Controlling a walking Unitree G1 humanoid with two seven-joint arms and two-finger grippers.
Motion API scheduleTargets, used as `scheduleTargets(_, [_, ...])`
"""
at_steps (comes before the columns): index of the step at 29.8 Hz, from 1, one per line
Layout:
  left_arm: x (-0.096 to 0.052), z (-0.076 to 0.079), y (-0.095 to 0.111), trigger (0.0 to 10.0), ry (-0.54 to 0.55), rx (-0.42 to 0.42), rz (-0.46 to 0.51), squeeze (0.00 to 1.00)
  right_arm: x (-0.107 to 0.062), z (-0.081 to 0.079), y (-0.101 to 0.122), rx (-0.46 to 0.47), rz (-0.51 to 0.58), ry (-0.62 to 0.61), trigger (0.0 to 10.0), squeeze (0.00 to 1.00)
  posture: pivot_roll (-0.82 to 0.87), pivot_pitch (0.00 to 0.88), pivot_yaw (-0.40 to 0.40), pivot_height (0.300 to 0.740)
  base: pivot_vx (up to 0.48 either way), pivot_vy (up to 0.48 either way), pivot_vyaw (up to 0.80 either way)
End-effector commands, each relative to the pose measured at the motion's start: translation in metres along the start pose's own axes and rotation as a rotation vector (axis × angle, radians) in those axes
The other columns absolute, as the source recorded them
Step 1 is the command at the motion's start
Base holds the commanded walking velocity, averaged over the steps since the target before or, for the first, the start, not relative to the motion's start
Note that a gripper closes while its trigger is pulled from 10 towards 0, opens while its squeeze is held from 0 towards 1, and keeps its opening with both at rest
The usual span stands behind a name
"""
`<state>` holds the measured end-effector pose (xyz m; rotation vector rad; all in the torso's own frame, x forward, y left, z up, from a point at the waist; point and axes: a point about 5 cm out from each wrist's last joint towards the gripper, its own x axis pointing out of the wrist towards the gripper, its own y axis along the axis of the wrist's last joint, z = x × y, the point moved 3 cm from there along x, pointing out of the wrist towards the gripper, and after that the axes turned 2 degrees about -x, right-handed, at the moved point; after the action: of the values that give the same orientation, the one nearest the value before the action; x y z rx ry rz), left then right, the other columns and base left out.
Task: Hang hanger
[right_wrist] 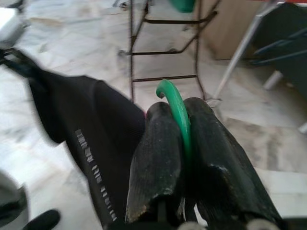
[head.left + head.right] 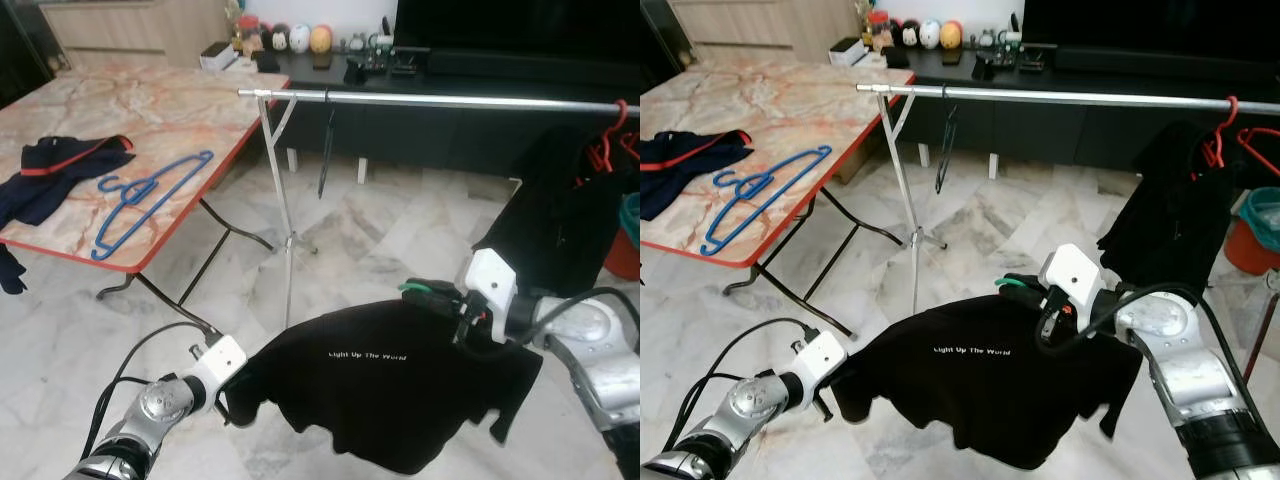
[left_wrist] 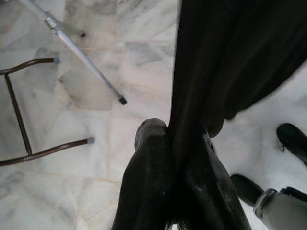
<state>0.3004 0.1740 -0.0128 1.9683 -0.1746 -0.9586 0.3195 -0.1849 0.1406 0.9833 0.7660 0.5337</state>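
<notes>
Rail from hook: long silver metal clothes rail (image 2: 450, 99) runs left to right, far beyond and above the green plastic hanger hook (image 1: 173, 104).
Nearer arm: right gripper (image 1: 184, 139), clenched on the hook.
Left gripper (image 3: 175, 158): pinching the shirt's left edge.
Garment: black printed T-shirt (image 2: 385, 385) draped between both grippers, near, low.

Setting: living room of a home, doubling as a laundry corner. A polished marble-tile floor (image 2: 380, 240) is running wall to wall. A folding table (image 2: 190, 110) with a marble-pattern top and red edge is standing on the left, carrying a dark garment (image 2: 55, 175) and a blue hanger (image 2: 140, 195). A metal clothes rail (image 2: 440, 99) is spanning the room. A low dark TV cabinet (image 2: 330, 75) is displaying small figurines (image 2: 300, 38) (round-headed, brightly coloured) along the far wall.
</notes>
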Motion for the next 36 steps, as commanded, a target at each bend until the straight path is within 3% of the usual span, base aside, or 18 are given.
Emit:
scheduleTargets(1, [-0.012,0.002,-0.027,0.0,-0.013,-0.013,-0.104,0.00,-0.009,0.023,0.012,-0.033,0.037,-0.128,0.0,0.00,0.01,0.044,0.061,0.740,0.000,0.000,0.00])
scheduleTargets(4, [-0.010,0.010,-0.029,0.0,-0.067,0.003,-0.116,0.00,-0.005,0.027,0.023,0.009,0.117,-0.166,0.0,0.00,0.01,0.044,0.060,0.740,0.000,0.000,0.00])
scheduleTargets(9, [-0.010,0.017,-0.032,0.0,-0.109,0.026,-0.137,0.00,-0.006,0.037,0.024,-0.004,0.118,-0.232,0.0,0.00,0.01,0.044,0.060,0.740,0.000,0.000,0.00])
scheduleTargets(13, [-0.011,0.020,-0.036,0.0,-0.133,0.037,-0.157,0.00,-0.012,0.058,0.024,0.012,0.118,-0.367,0.0,0.00,0.01,0.045,0.059,0.740,0.000,0.000,0.00])
scheduleTargets(19, [-0.010,0.030,-0.038,0.0,-0.186,0.093,-0.177,0.00,-0.009,0.070,0.030,0.049,0.153,-0.490,0.0,0.00,0.01,0.045,0.059,0.740,0.000,0.000,0.00])
scheduleTargets(26, [-0.002,0.037,-0.030,0.0,-0.200,0.129,-0.164,0.00,-0.003,0.084,0.035,0.276,0.265,-0.692,0.0,0.00,0.01,0.044,0.057,0.740,0.000,0.000,0.00])
scheduleTargets(30, [0.004,0.038,-0.025,0.0,-0.178,0.140,-0.162,0.00,0.007,0.077,0.041,0.409,0.355,-0.657,0.0,0.00,0.02,0.044,0.058,0.740,0.000,0.000,0.00])
scheduleTargets(33, [0.008,0.027,-0.019,0.0,-0.083,0.169,-0.165,0.00,0.017,0.063,0.043,0.359,0.329,-0.563,0.0,0.00,0.02,0.045,0.057,0.740,0.000,0.000,0.00])
scheduleTargets(36, [0.009,0.019,-0.016,0.0,-0.024,0.163,-0.164,0.00,0.016,0.062,0.042,0.335,0.322,-0.561,0.0,0.00,0.02,0.044,0.057,0.740,0.000,0.000,0.00])
